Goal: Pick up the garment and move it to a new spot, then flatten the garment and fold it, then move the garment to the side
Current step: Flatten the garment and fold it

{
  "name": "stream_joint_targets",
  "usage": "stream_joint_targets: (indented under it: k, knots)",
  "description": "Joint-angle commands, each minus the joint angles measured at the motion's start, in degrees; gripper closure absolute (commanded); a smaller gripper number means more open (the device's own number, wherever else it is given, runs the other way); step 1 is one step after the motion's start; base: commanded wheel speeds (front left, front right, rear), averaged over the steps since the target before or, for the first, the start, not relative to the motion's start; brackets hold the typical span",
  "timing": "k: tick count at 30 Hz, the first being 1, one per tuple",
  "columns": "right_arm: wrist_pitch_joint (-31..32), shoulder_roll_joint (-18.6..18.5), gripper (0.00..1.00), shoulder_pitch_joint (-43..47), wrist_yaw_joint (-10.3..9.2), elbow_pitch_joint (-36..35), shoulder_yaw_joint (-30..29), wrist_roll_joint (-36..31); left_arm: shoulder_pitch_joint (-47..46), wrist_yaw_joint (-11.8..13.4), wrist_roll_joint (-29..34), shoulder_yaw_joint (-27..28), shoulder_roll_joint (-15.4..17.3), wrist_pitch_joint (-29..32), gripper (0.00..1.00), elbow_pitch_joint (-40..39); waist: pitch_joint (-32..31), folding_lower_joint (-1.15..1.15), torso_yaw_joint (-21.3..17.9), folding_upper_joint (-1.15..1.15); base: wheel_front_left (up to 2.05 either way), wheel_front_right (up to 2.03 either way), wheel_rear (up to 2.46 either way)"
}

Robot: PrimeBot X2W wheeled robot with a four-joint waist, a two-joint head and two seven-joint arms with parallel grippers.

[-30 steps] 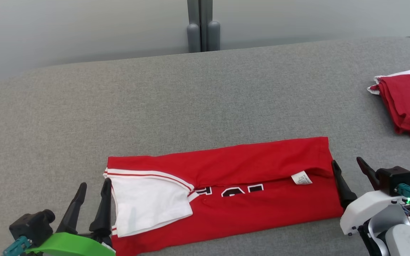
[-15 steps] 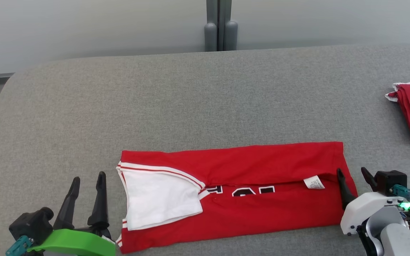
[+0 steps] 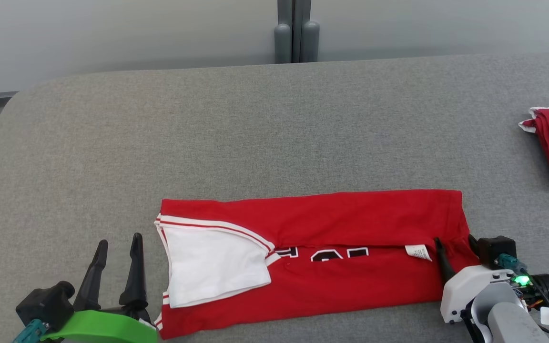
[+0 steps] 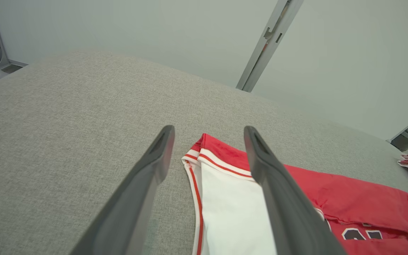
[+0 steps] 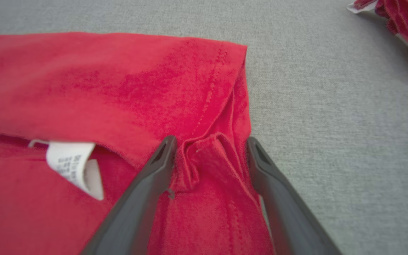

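At the left, the left jaws stand wide apart, dark fingers [image 3: 135, 271] just beside the white sleeve [image 3: 212, 262] and clamped on nothing. The red jersey [image 3: 350, 219] lies near the front of the grey surface [image 3: 255, 133], already folded lengthwise into a band. Its long axis runs left to right, the sleeve end pointing left and the hem end right (care label [image 3: 418, 252] showing). At the right, the right jaws also stand apart, fingers [image 5: 143, 191] straddling a bunched ridge at the hem end. Folding looks under way, and next the right jaws alone probably need to pinch the hem end.
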Motion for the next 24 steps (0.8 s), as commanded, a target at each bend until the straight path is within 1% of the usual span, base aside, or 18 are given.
stream_joint_targets:
  k: [1, 2, 3, 4, 8, 10, 13, 19, 22, 24]
  knots:
    - [-0.1, 0.1, 0.6, -0.2, 0.0, 1.5, 1.3, -1.4, -0.6, -0.3, 0.6, 0.2, -0.3, -0.1, 0.0, 0.1, 0.1, 0.0, -0.2, 0.0, 0.0, 0.0, 0.0]
    - [-0.5, 0.1, 0.75, -0.6, 0.0, 2.1, 1.6, -1.6, -0.8, -0.4, 0.8, 0.3, -0.5, -0.1, 0.0, 0.1, 0.1, 0.0, -0.4, 0.0, 0.0, 0.0, 0.0]
    - [-0.6, 0.1, 0.86, -1.0, 0.0, 2.5, 1.7, -1.9, -0.9, -0.5, 0.9, 0.4, -0.6, -0.1, 0.0, 0.2, 0.2, 0.0, -0.5, 0.0, 0.0, 0.0, 0.0]
    - [-0.9, 0.1, 1.0, -1.5, 0.0, 2.9, 1.8, -2.4, -1.0, -0.7, 1.1, 0.4, -0.8, -0.2, 0.0, 0.3, 0.2, 0.0, -0.6, 0.0, 0.0, 0.0, 0.0]
    - [-1.8, -0.4, 1.0, -3.2, -0.04, 3.6, 1.2, -3.7, -1.3, -1.0, 1.9, 1.0, -1.4, -0.2, 0.0, 0.6, 0.0, 0.0, -1.3, 0.0, 0.0, 0.0, 0.0]
    - [-2.3, -1.3, 1.0, -4.2, -0.06, 3.5, 0.0, -4.0, -0.9, -1.1, 2.6, 1.4, -2.1, -0.2, 0.0, 0.6, -0.1, 0.0, -2.0, 0.0, 0.0, 0.0, 0.0]
    - [-2.5, -2.1, 1.0, -5.0, -0.06, 3.3, -1.9, -2.5, -0.5, -1.5, 3.2, 1.4, -2.9, -0.2, 0.0, 0.9, -0.1, 0.0, -3.0, 0.0, 0.0, 0.0, 0.0]
    - [-1.8, -7.2, 1.0, -5.3, -0.05, 0.9, -4.7, -1.7, -0.9, -2.7, 4.0, 1.7, -4.7, -0.2, 0.0, 1.8, -0.3, 0.0, -5.1, 0.0, 0.0, 0.0, 0.0]
    - [-0.3, -8.8, 1.0, -4.3, -0.05, -1.3, -6.6, -0.4, -1.2, -3.3, 4.3, 1.8, -5.3, -0.2, 0.0, 2.6, -0.5, 0.0, -6.1, 0.0, 0.0, 0.0, 0.0]
    - [0.8, -9.3, 1.0, -3.4, -0.05, -2.9, -7.2, 0.5, -1.4, -3.7, 4.5, 2.0, -5.4, -0.2, 0.0, 3.1, -0.6, 0.0, -6.6, 0.0, 0.0, 0.0, 0.0]
